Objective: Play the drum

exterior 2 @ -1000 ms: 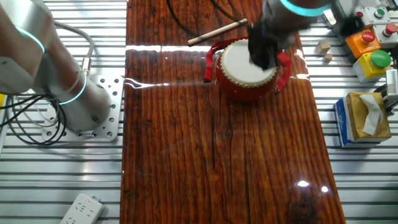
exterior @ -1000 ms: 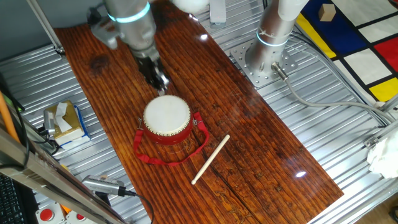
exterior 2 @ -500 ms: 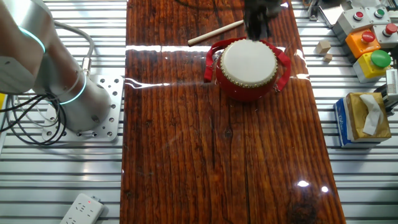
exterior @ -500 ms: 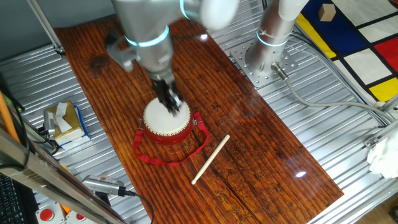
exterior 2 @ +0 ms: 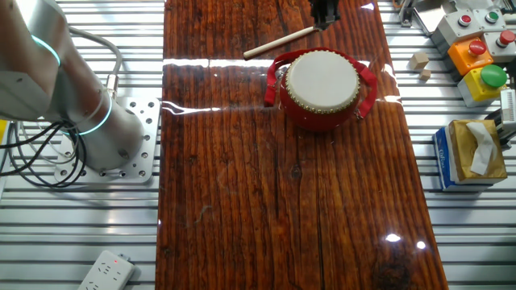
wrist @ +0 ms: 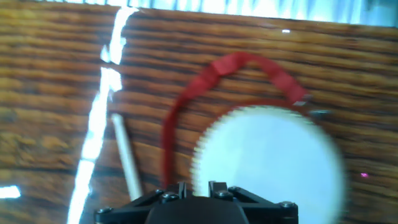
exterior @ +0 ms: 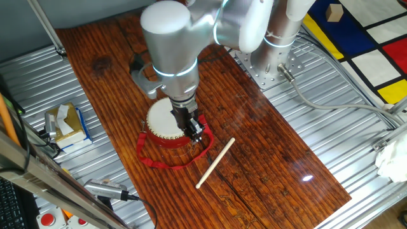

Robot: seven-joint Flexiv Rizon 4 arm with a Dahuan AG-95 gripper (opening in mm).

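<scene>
Drum: small round red drum point(exterior: 168, 124) point(exterior 2: 322, 89) point(wrist: 268, 162) with a cream-white skin head and a ring of brass studs at the rim; stands upright on the dark brown wooden board point(exterior: 254, 146) point(exterior 2: 266, 201), toward its far end in the other fixed view.
Strap: red fabric strap point(exterior: 166, 163) point(exterior 2: 271, 76) point(wrist: 214, 78); lies in a loop on the board around the drum's base.
Gripper: dark two-finger gripper point(exterior: 195, 131); in one fixed view its tips sit over the right edge of the drum, above the strap. In the other fixed view only a dark part shows at the top edge, beyond the drum. Finger opening: cannot tell; tips are small in one view, at the bottom edge in the hand view.
Stick: thin pale wooden stick point(exterior: 215, 163) point(exterior 2: 280, 43) point(wrist: 127, 158); lies flat on the board just beside the strap loop, apart from the drum body.
Arm: silver arm point(exterior: 172, 44) with a teal light ring; reaches down over the drum.
Tissue box: blue box of tissues point(exterior: 65, 123) point(exterior 2: 468, 157); on the ribbed metal table, off the board.
Buttons: red and green push buttons point(exterior 2: 484, 68); far right corner in the other fixed view.
</scene>
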